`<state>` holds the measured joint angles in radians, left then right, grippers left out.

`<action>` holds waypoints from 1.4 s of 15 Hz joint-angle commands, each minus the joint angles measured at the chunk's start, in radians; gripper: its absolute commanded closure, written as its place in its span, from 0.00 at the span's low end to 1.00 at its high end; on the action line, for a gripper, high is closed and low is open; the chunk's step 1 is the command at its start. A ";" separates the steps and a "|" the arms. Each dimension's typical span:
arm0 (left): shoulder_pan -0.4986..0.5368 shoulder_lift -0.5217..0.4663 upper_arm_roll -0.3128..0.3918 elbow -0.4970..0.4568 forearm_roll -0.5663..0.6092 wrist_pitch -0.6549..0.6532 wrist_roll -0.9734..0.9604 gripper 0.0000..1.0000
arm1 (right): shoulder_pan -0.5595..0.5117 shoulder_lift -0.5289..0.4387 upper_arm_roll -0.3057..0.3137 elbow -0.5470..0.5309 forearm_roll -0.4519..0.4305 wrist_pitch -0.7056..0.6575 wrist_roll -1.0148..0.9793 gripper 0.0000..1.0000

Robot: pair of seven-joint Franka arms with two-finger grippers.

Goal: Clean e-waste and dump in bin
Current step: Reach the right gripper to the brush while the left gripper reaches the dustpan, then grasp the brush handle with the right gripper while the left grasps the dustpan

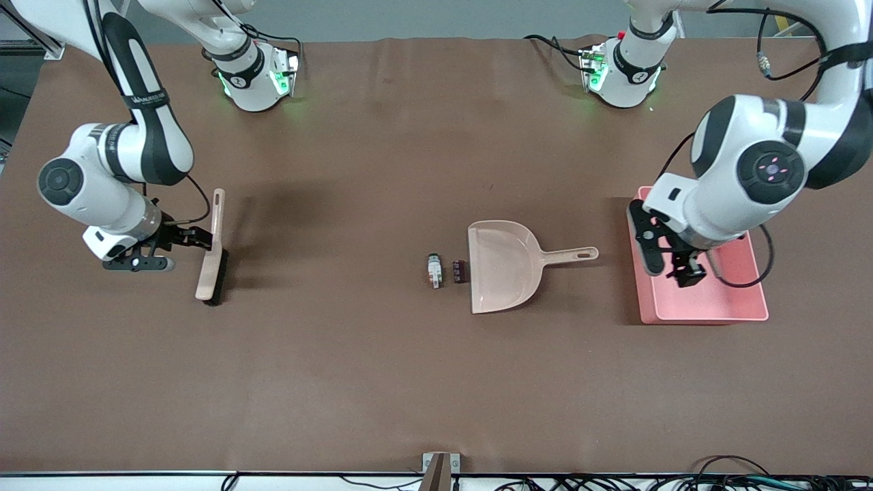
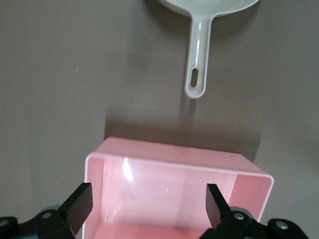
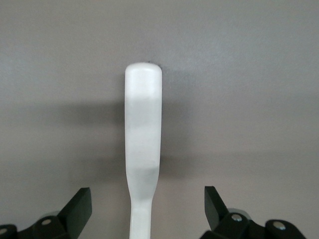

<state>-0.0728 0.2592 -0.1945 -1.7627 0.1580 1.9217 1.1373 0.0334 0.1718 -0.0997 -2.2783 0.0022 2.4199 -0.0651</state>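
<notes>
The e-waste lies in the middle of the bench as two small parts side by side: a white-grey piece (image 1: 434, 271) with green and orange marks, and a dark stubby piece (image 1: 459, 270) between it and the open lip of the dustpan (image 1: 505, 266). Both sit just beside that lip, neither on it. The dustpan lies flat with its handle (image 2: 197, 55) pointing toward the left arm's end of the bench, where the pink bin (image 1: 709, 307) stands. The left gripper (image 1: 672, 262) hangs over the bin with its fingers (image 2: 77, 204) apart and nothing between them. The right gripper (image 1: 153, 249) sits low at the right arm's end, just beside the brush (image 1: 213, 256), fingers (image 3: 79, 206) spread to either side of the brush handle (image 3: 142, 144) in the wrist view, not closed on it. The parts look light, hard and too small to pinch reliably; they would likely skid or roll under a push, so sweeping them suits better than picking. The brush seems stiff and light, best taken around the middle of its handle so the bristles stay square to the bench. The dustpan appears thin, light plastic that may slide away when swept against, so a firm hold on its slim handle, near the pan body, would probably steady it and make tipping into the bin easier.
</notes>
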 commanded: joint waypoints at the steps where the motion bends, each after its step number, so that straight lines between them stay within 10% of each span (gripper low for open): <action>1: -0.009 0.011 -0.035 -0.053 0.014 0.074 0.001 0.00 | -0.004 -0.015 0.008 -0.059 0.016 0.079 0.010 0.00; 12: -0.058 0.032 -0.048 -0.279 0.021 0.339 -0.134 0.00 | 0.016 0.090 0.011 -0.104 0.018 0.241 0.013 0.02; 21: -0.085 0.069 -0.048 -0.325 0.058 0.448 -0.186 0.00 | 0.025 0.097 0.009 -0.099 0.018 0.232 0.011 0.69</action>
<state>-0.1524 0.3171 -0.2428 -2.0710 0.1819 2.3241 0.9775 0.0451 0.2728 -0.0895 -2.3689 0.0023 2.6471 -0.0614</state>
